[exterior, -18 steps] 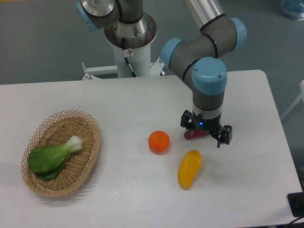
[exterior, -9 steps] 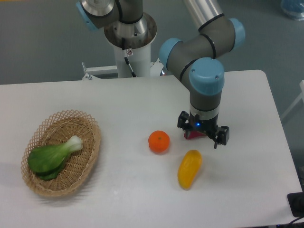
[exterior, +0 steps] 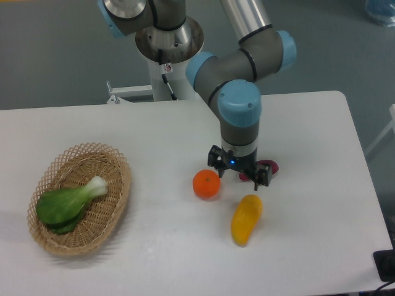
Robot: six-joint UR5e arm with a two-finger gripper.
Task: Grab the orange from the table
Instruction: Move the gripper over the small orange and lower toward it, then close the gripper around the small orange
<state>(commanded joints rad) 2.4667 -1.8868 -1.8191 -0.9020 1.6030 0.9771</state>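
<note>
The orange (exterior: 206, 184) is a small round bright-orange fruit resting on the white table (exterior: 154, 129) near its middle. My gripper (exterior: 238, 172) hangs above the table just to the right of the orange, close beside it but apart from it. Its fingers point down and stand open, holding nothing.
An elongated yellow-orange fruit (exterior: 246, 219) lies in front of the gripper. A dark purple-red vegetable (exterior: 269, 166) shows partly behind the gripper. A wicker basket (exterior: 117, 185) with a green leafy vegetable (exterior: 68, 203) stands at the left.
The arm has moved left across the table, from above the purple-red vegetable to just right of the orange. The purple-red vegetable now shows on the gripper's right side.
</note>
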